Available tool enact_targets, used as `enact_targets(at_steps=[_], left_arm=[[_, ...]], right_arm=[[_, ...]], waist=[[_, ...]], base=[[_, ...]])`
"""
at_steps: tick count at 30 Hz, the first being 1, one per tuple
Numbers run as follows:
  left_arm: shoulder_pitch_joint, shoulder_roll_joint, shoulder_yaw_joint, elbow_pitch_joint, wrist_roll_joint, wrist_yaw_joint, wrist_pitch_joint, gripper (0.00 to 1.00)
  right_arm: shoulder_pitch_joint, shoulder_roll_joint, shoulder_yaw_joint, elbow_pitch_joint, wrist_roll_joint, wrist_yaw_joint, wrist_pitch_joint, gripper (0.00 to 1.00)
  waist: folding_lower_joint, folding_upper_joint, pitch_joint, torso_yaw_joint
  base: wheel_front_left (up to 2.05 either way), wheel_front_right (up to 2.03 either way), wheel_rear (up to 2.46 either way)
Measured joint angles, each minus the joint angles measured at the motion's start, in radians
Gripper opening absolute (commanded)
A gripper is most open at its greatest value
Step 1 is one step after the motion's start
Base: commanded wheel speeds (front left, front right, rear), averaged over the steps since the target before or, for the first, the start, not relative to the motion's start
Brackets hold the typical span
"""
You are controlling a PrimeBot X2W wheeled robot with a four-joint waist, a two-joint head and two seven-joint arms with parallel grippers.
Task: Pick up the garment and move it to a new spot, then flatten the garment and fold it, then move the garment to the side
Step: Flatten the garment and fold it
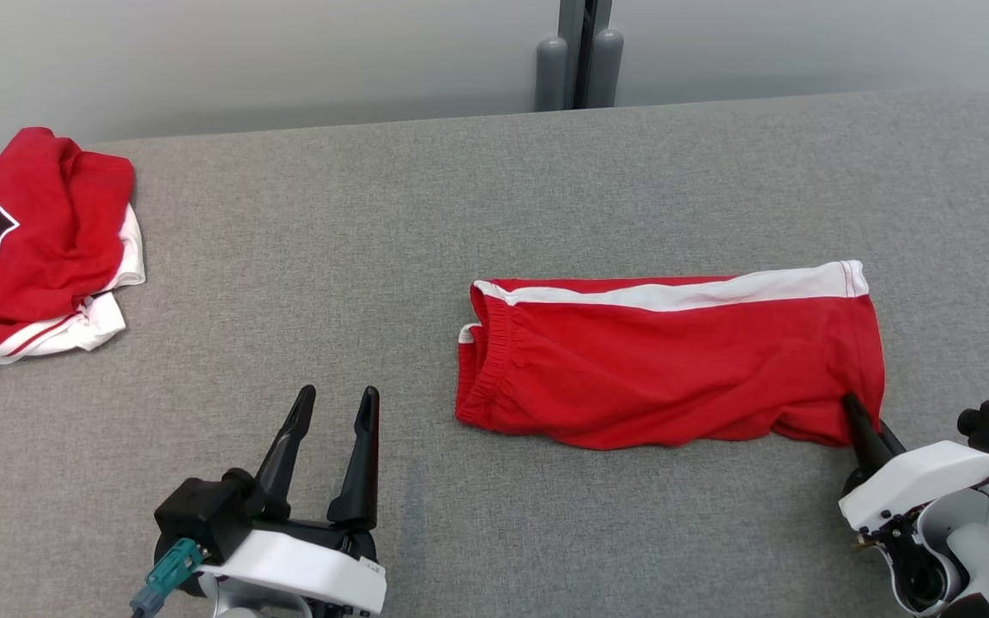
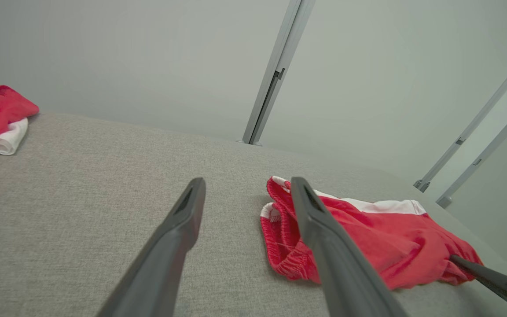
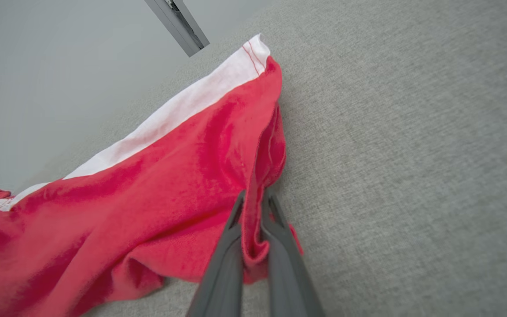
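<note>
Your right claw (image 1: 850,403) is closed tight on the lower right corner of the red shorts (image 1: 675,369), at the lower right of the head view. In the right wrist view its two fingers (image 3: 280,237) pinch a fold of the leg hem at the bottom centre of the frame. Your left claw (image 1: 338,395) stands wide open and holds nothing. It sits at the lower left of the head view, just left of the shorts and not touching them.

You have a grey cloth-covered table (image 1: 460,215) running across the head view. The red shorts lie on it right of centre, stretched sideways and fairly flat, with some creases along the lower edge. Their white stripe (image 1: 675,294) runs along the upper edge, and the elastic waistband (image 1: 486,360) faces the left of the frame.

You can see a crumpled red jersey (image 1: 31,240) with white trim and dark lettering at the far left edge of the head view, well apart from the shorts. A grey post (image 1: 576,51) stands behind the table at the top centre.
</note>
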Motion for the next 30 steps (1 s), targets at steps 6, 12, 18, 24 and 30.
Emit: enact_targets(at_steps=[6,12,18,24,30], left_arm=[[0.004,0.004,-0.005,0.002,-0.004,0.0,0.005,1.0],[0.004,0.004,-0.012,0.006,-0.007,0.0,0.006,1.0],[0.004,0.0,-0.02,0.009,-0.01,0.0,0.004,1.0],[0.004,-0.005,-0.025,0.011,-0.016,0.001,0.0,1.0],[0.003,-0.008,-0.027,0.014,-0.017,0.0,-0.001,1.0]], right_arm=[[0.007,0.015,-0.026,-0.01,-0.007,0.0,-0.002,0.0],[-0.025,0.014,-0.025,-0.079,-0.036,0.0,0.011,0.0],[-0.083,0.022,0.001,-0.166,-0.105,0.0,0.056,0.0],[-0.116,0.078,0.06,-0.242,-0.179,0.0,0.142,0.0],[-0.107,0.125,0.13,-0.286,-0.233,0.0,0.232,0.0]], waist=[[0.0,0.0,-0.012,0.005],[0.0,0.0,-0.024,0.022],[0.0,0.0,-0.036,0.047],[0.0,0.0,-0.047,0.081],[0.0,0.0,-0.05,0.113]], base=[[0.0,0.0,0.0],[0.0,0.0,0.0],[0.0,0.0,0.0],[0.0,0.0,0.0],[0.0,0.0,0.0]])
